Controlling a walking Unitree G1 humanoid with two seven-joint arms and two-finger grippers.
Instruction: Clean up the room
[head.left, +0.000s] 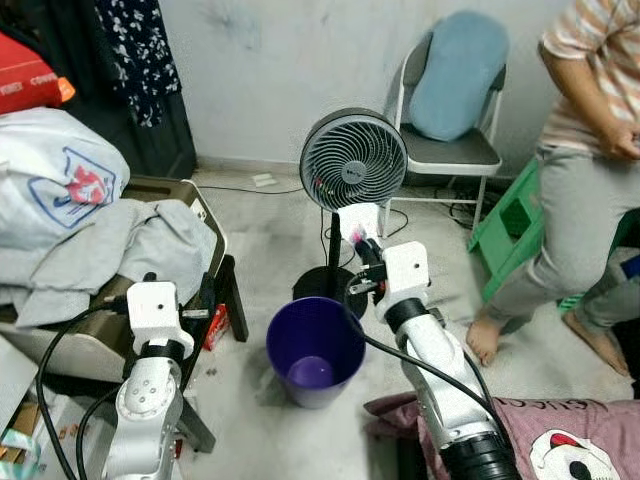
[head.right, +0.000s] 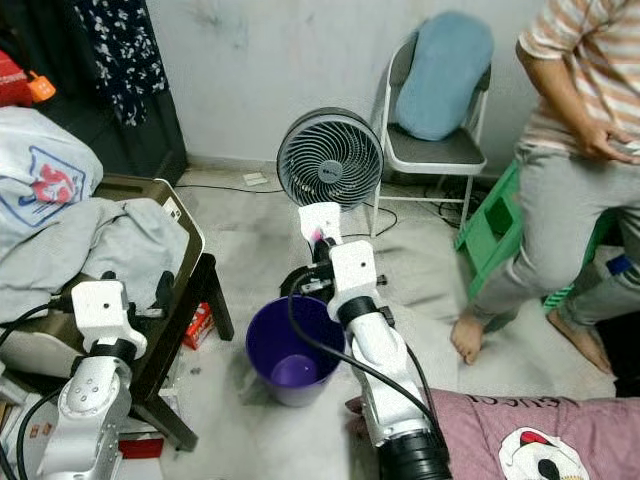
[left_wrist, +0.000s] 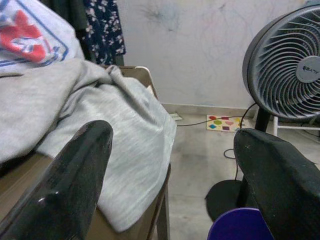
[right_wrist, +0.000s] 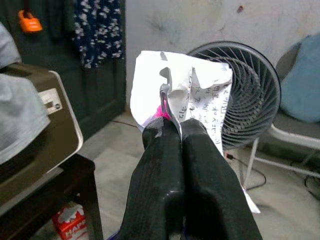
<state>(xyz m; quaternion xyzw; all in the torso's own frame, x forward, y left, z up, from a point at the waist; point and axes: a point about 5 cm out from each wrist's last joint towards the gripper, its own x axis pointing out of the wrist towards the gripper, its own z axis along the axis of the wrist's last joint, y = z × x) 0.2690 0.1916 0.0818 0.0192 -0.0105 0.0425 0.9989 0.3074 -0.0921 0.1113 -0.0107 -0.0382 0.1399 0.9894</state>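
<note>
Fingers (right_wrist: 170, 150) of right arm pinch crumpled paper (right_wrist: 200, 95) above purple bin (head.left: 314, 350)

I stand in a lived-in room of a home — grey clothes (head.left: 130, 250) heaped on a stand beside me, a floral garment (head.left: 140, 50) hanging by the dark door, a pedestal fan (head.left: 352, 160) on the bare concrete floor (head.left: 270, 240). A folding chair (head.left: 445, 150) holds a blue cushion (head.left: 455, 75) — a barefoot person (head.left: 560, 200) stands near a green stool (head.left: 510, 225).
</note>
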